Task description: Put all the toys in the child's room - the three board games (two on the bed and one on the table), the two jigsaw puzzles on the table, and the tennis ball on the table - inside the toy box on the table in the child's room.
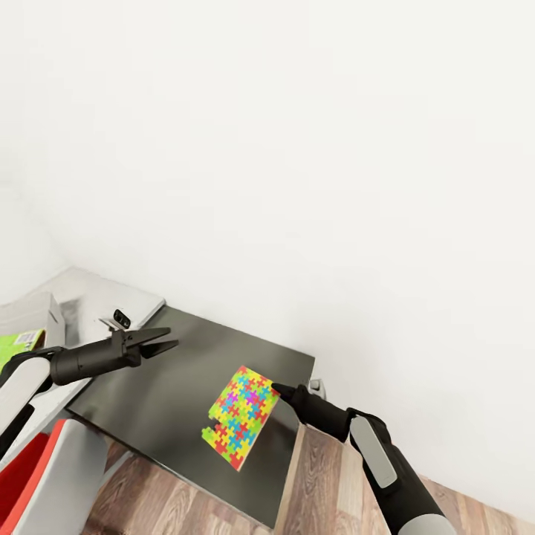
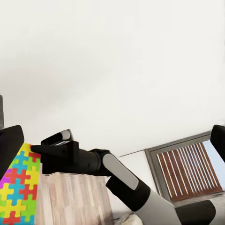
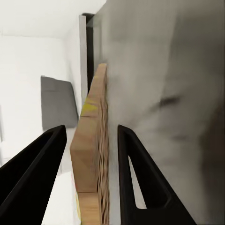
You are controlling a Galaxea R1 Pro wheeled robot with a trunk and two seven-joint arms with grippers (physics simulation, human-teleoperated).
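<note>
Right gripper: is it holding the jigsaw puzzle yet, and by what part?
Yes, clamped. The right gripper grips the jigsaw puzzle at its edge nearest the wall-side corner, a finger on each face. The left gripper holds nothing.

arms: glossy black joints, pale grey shell panels | left gripper (image 1: 165, 342), right gripper (image 1: 280, 388): black tapered fingers
</note>
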